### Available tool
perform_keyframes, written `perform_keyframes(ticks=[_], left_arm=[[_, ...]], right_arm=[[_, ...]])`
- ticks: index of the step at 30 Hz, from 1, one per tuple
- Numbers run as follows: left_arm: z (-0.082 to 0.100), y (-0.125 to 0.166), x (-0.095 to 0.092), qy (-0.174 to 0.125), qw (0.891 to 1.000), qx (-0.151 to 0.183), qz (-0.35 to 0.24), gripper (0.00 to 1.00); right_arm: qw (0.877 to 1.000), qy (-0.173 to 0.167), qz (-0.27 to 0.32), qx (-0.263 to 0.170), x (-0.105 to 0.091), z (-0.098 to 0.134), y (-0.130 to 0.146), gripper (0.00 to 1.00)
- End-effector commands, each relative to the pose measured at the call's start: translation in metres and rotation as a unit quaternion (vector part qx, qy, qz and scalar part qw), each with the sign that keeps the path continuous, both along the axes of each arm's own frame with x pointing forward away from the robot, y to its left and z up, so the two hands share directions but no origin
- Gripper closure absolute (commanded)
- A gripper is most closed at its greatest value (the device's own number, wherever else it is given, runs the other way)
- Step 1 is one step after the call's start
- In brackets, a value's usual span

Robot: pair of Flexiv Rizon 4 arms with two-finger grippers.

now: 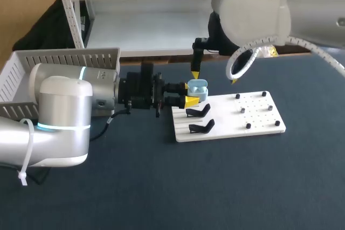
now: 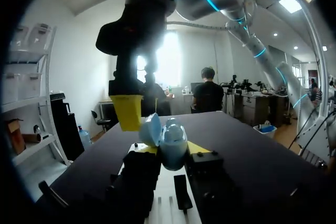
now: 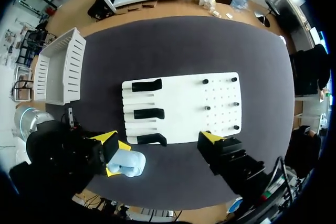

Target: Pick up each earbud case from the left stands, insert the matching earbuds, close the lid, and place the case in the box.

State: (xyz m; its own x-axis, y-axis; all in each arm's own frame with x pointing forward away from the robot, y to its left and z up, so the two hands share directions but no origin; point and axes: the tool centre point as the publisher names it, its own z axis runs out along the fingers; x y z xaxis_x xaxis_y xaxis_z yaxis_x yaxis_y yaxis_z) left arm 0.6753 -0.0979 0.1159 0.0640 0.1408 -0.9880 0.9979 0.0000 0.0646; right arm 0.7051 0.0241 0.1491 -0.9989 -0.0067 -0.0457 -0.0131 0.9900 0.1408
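- The box (image 1: 64,60) at the desk's (image 1: 161,187) left has not yet received this case.
- My left hand (image 1: 192,93) is clenched on the pale blue earbud case (image 1: 198,88), lid up, near the stands (image 1: 199,112).
- My right hand (image 1: 214,78) hangs spread above it, holding nothing. Closing the lid and boxing the case remain.

Our rounded silver-grey left arm (image 1: 59,117) and right arm (image 1: 259,9) wear glowing cyan rings (image 1: 82,74); the black left tool (image 1: 191,94) and right tool (image 1: 214,78) have yellow tips.
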Motion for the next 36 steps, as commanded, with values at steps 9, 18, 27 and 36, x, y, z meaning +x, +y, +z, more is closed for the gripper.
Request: perform_keyframes(ticks=[9, 18, 27, 36], left_arm=[[-0.001, 0.000, -0.001, -0.001, 1.000, -0.001, 0.002, 1.00], [-0.001, 0.000, -0.001, -0.001, 1.000, -0.001, 0.002, 1.00], [0.051, 0.066, 0.021, -0.043, 0.994, -0.013, 0.098, 1.00], [0.070, 0.139, 0.051, -0.042, 0.977, 0.007, 0.208, 1.00]], right_arm=[[1.000, 0.019, 0.015, -0.012, -0.023, 0.014, 0.002, 0.00], [0.997, -0.070, -0.007, 0.035, -0.026, 0.048, -0.020, 0.00], [0.990, -0.116, -0.006, 0.084, -0.036, 0.070, -0.039, 0.00], [0.990, -0.116, -0.006, 0.084, -0.036, 0.070, -0.039, 0.00]])
